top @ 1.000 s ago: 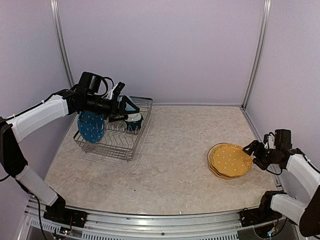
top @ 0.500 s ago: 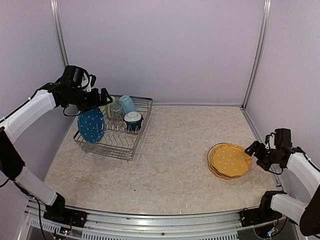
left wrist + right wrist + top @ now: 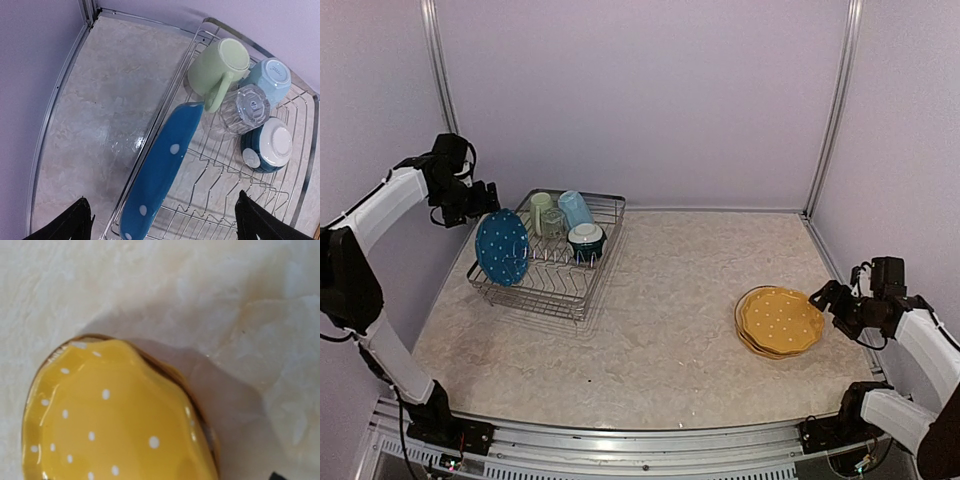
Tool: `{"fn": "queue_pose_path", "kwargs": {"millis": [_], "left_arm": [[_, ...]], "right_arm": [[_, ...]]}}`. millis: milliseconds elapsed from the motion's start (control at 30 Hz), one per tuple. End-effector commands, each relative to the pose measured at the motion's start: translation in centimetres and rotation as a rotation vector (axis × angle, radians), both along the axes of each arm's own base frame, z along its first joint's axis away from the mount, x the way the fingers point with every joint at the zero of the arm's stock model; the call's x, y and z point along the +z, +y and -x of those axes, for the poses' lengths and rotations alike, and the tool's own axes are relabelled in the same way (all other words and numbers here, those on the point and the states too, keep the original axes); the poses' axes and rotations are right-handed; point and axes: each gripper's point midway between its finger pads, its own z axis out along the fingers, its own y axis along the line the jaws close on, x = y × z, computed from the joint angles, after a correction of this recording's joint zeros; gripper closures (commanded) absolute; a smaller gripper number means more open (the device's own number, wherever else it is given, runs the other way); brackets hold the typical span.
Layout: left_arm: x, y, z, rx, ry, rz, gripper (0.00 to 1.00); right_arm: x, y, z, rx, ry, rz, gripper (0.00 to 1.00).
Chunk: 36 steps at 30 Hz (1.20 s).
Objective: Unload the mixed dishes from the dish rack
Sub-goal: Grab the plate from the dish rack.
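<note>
Marbled tabletop (image 3: 670,300), lilac walls. My right claw (image 3: 825,300), spread, hovers beside the yellow plate (image 3: 780,320) lying flat. My left claw (image 3: 482,198), spread wide, hangs beside the rack (image 3: 535,295), whose prongs prop the blue plate (image 3: 502,247) on edge.

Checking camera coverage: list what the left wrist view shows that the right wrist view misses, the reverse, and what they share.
Only left wrist: the dish rack holding the blue white-dotted plate, light green mug, light blue mug, clear glass and dark-teal bowl. Only right wrist: the orange-yellow dotted plate. Both: the marbled tabletop.
</note>
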Motion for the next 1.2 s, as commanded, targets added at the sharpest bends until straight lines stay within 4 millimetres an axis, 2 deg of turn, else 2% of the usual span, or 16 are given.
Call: {"fn": "queue_pose_path", "kwargs": {"millis": [0,133,233,500,600,833,1167], "left_arm": [[-2.2,1.2,0.1,0.002,0.11,-0.058,0.07],[-4.4,1.2,-0.3,-0.016,0.179,-0.061,0.14],[-5.1,1.0,-0.6,-0.029,0.195,-0.04,0.18],[-6.7,1.4,-1.0,-0.039,0.235,-0.075,0.41],[-6.7,1.3,-1.1,-0.047,0.231,-0.077,0.46],[-6.6,1.0,-1.4,-0.072,0.22,-0.072,0.46],[-6.0,0.5,-1.6,-0.106,0.188,-0.06,0.59]], "right_arm": [[1.1,0.9,0.0,0.044,-0.034,-0.008,0.08],[1.5,1.3,0.0,0.064,-0.059,-0.017,0.08],[1.9,1.3,0.0,0.066,-0.073,-0.017,0.08],[2.1,1.5,-0.1,0.073,-0.085,-0.025,0.08],[2.1,1.6,-0.1,0.075,-0.086,-0.028,0.08],[1.9,1.5,0.0,0.074,-0.085,-0.026,0.08],[2.4,1.7,-0.2,0.078,-0.098,-0.041,0.08]]}}
